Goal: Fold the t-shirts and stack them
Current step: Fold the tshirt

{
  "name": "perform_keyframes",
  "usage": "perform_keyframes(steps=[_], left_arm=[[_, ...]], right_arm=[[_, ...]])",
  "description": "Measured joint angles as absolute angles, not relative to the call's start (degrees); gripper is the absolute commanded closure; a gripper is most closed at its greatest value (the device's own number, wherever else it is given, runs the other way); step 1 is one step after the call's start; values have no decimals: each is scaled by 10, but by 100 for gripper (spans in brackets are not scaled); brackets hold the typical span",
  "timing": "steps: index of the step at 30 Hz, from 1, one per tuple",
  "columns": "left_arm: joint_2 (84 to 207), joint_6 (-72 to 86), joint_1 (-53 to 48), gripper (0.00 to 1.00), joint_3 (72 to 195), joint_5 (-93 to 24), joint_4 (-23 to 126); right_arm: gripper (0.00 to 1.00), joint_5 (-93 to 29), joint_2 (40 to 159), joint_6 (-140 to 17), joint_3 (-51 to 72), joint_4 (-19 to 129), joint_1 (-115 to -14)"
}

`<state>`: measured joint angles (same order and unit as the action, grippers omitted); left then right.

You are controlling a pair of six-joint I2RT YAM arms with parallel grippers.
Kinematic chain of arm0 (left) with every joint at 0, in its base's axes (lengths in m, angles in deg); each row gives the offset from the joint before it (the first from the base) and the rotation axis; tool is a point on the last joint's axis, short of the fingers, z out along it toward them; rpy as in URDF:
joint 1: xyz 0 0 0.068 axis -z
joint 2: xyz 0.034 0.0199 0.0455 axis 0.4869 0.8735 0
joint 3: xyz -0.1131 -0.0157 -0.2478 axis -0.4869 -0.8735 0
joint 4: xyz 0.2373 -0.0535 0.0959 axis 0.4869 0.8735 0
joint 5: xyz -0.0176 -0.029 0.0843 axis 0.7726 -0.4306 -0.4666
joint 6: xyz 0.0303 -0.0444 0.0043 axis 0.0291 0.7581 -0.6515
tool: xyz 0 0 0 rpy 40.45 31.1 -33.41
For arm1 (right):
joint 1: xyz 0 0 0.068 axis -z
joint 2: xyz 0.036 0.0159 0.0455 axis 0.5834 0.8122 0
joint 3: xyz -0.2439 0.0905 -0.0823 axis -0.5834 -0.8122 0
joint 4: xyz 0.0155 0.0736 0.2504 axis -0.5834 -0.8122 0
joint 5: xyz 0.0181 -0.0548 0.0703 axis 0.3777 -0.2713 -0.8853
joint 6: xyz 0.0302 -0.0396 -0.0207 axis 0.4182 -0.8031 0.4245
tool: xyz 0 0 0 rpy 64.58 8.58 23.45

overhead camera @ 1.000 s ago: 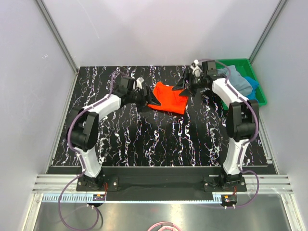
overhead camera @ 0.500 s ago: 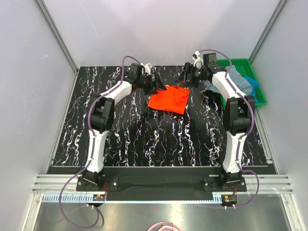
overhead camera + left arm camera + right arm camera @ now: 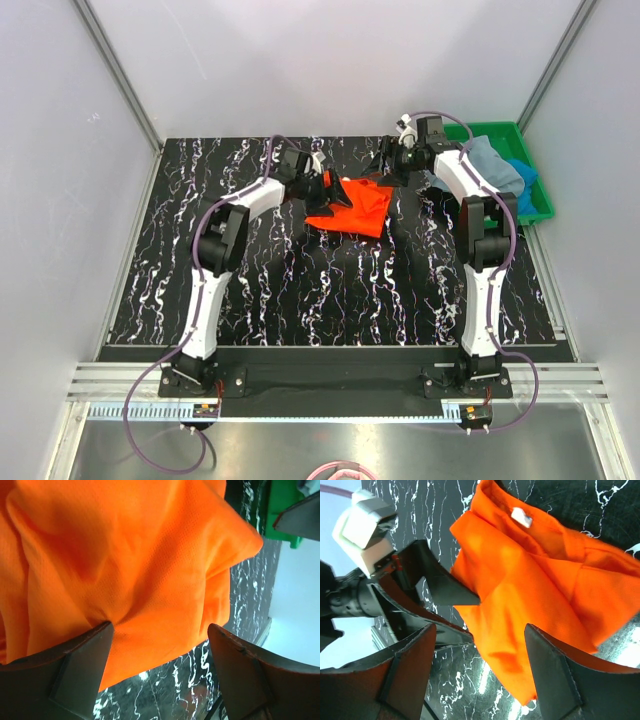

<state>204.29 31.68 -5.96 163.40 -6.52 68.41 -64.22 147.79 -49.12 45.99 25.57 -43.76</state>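
The bright orange t-shirt lies in a loosely folded, rumpled patch at the back middle of the black marble table. It fills the left wrist view and the right wrist view. My left gripper is open at the shirt's left back edge, one finger touching the cloth. My right gripper is open and empty just behind the shirt's right back corner. The grey-blue t-shirt and the bright blue t-shirt lie heaped in the green tray.
The green plastic tray stands at the table's back right corner, and its edge shows in the left wrist view. The left gripper appears close by in the right wrist view. Grey walls enclose the table.
The left gripper came down at the shirt's back left edge. The shirt lies nearly as before. The right gripper edged back.
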Motion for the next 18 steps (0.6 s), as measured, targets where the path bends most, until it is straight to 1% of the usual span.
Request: perform_keyframes(steps=[6,10,15,18], left_arm=[[2022,307,-60,18,1629,-115,733],[2005,284,-58,18,1620,-156,763],[1951,267,-58,17,1551,-187,784],[1917,261,-55,16,1505,-200,793]], right_arm=[[21,-621,1478,-525,464,229,-437],[21,-595,1477,-554,464,204,-434],[21,-586,1476,-563,465,191,-432],[23,-584,1476,-569,465,190,-432]])
